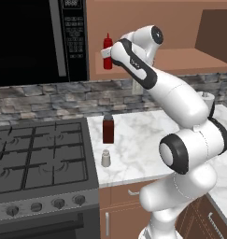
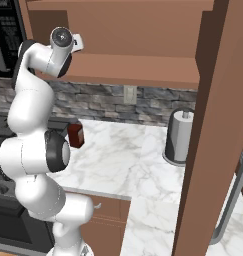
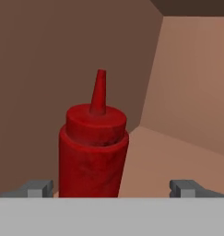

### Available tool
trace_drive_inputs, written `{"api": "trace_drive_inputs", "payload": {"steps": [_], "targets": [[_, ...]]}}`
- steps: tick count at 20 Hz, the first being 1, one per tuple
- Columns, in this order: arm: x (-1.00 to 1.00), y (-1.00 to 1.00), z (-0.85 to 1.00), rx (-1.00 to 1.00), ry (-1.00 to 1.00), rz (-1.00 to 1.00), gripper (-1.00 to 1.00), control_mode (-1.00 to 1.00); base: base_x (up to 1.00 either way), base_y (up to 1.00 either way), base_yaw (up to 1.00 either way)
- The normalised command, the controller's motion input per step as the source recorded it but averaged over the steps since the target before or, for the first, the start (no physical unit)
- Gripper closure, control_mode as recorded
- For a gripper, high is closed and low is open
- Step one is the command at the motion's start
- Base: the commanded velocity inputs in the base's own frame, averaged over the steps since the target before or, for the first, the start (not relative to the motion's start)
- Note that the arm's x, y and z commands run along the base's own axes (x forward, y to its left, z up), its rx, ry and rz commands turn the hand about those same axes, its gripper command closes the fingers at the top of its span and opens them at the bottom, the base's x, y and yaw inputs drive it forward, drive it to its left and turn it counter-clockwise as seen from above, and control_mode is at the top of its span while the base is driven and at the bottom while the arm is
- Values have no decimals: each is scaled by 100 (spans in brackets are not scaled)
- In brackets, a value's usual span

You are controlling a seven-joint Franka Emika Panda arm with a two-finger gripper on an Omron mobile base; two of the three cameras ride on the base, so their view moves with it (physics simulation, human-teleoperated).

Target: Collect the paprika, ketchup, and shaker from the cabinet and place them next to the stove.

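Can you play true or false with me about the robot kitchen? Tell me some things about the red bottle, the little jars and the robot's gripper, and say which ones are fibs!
1. The ketchup stands upright on the cabinet shelf. True.
2. The gripper is squeezing the ketchup. False: it is open, with the bottle between its fingertips, nearer one of them.
3. The paprika sits on the counter beside the stove. True.
4. The shaker is lying on its side. False: it stands upright, in front of the paprika.
5. The shaker is bigger than the paprika. False: it is smaller.
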Motion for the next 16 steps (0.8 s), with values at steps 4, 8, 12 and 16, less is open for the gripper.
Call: {"api": "trace_drive_inputs", "payload": {"steps": [4,8,12,16], "targets": [[2,3,0,0,0,0,-100,-100,0,0,0],[2,5,0,0,0,0,-100,-100,0,0,0],[2,7,0,0,0,0,-100,-100,0,0,0],[2,10,0,0,0,0,-100,-100,0,0,0]]}}
